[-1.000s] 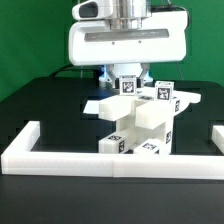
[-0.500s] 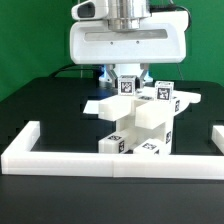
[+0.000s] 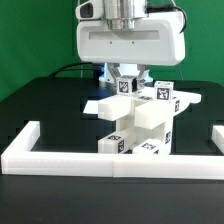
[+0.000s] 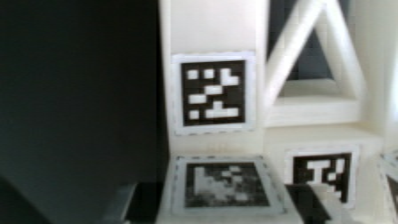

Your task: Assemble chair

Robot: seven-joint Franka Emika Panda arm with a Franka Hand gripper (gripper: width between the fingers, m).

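The chair (image 3: 141, 126) is a blocky white stack of tagged parts in the middle of the black table, just behind the front wall. A flat white slab (image 3: 97, 105) juts out of it toward the exterior view's left. My gripper (image 3: 128, 80) hangs straight over the stack's rear and is shut on a short white tagged post (image 3: 128, 87) that stands at the top. In the wrist view my gripper (image 4: 228, 205) has dark fingers (image 4: 150, 203) on both sides of the post's tagged face (image 4: 226, 185). Beyond it lies another tagged white part (image 4: 217, 92).
A long low white border wall (image 3: 100, 160) runs along the front. It turns back at the exterior view's left (image 3: 22, 138) and right (image 3: 214, 135). Cables (image 3: 70, 70) lie behind the arm on the black table.
The hand's wide body has shifted slightly toward the exterior view's right, as if turning. The gripped post and the stack have stayed where they were.
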